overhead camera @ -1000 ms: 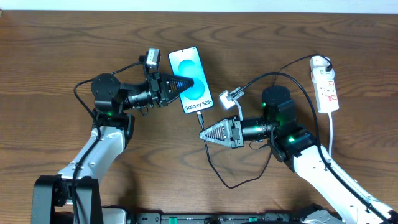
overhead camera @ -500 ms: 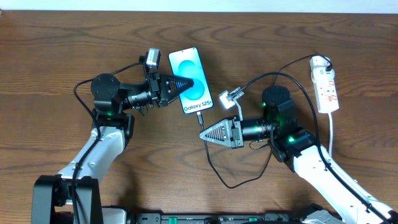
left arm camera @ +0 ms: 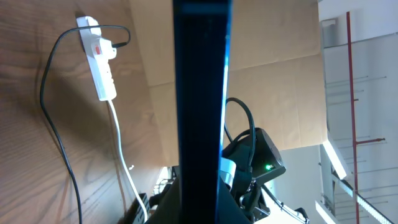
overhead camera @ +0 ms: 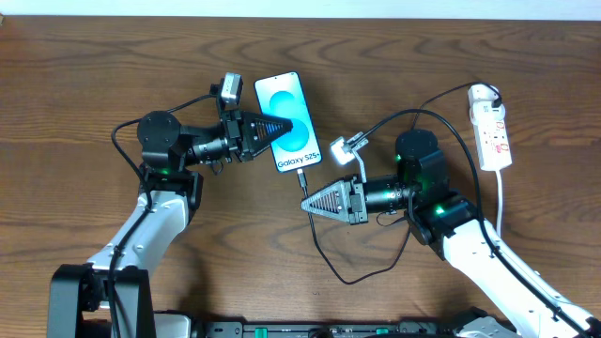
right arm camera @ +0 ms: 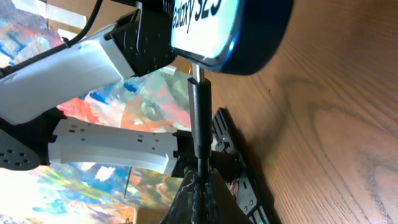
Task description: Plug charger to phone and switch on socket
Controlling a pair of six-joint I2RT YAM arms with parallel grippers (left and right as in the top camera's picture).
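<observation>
Brown wooden table (overhead camera: pixel 75 94): left gripper (overhead camera: pixel 289 125) clamps light-blue rectangular phone (overhead camera: pixel 280 94); right gripper (overhead camera: pixel 304 202) pinches thin black charger (overhead camera: pixel 302 181), seemingly half-inserted; white socket strip (overhead camera: pixel 492 127), two o'clock, untouched.

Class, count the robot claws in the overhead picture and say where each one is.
2. The left claw grips the phone by its long edge; the right claw grips the charger just below the phone. None seems hidden.
</observation>
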